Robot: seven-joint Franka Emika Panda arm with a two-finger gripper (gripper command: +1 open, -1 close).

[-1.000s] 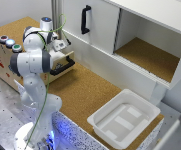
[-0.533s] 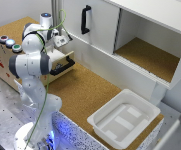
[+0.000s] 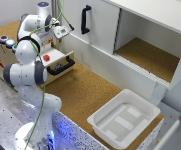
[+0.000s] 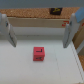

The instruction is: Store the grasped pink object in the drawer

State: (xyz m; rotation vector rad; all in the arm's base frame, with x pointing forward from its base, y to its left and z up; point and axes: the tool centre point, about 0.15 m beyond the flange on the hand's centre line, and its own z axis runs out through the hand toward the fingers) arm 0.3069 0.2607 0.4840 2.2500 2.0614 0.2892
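Observation:
The pink object (image 3: 46,57) is a small pinkish-red cube lying on the floor of the open drawer (image 3: 66,59), whose black bar handle (image 3: 63,67) faces the cork table. My gripper (image 3: 56,40) hangs above the drawer, open, with nothing between its fingers. In the wrist view the pink object (image 4: 38,54) rests on the drawer's pale floor (image 4: 17,67), well below and apart from my gripper (image 4: 38,42). One of the fingers (image 4: 5,30) stands far to each side of the cube.
The drawer belongs to a small wooden cabinet (image 3: 1,56) with round coloured buttons (image 3: 7,41) on top. Behind stands a large white cupboard with a vertical black handle (image 3: 85,19) and an open compartment (image 3: 147,55). A white plastic tub (image 3: 125,119) sits on the cork table (image 3: 85,95).
My gripper has risen away from the drawer over the last second. The pink object stays on the drawer floor.

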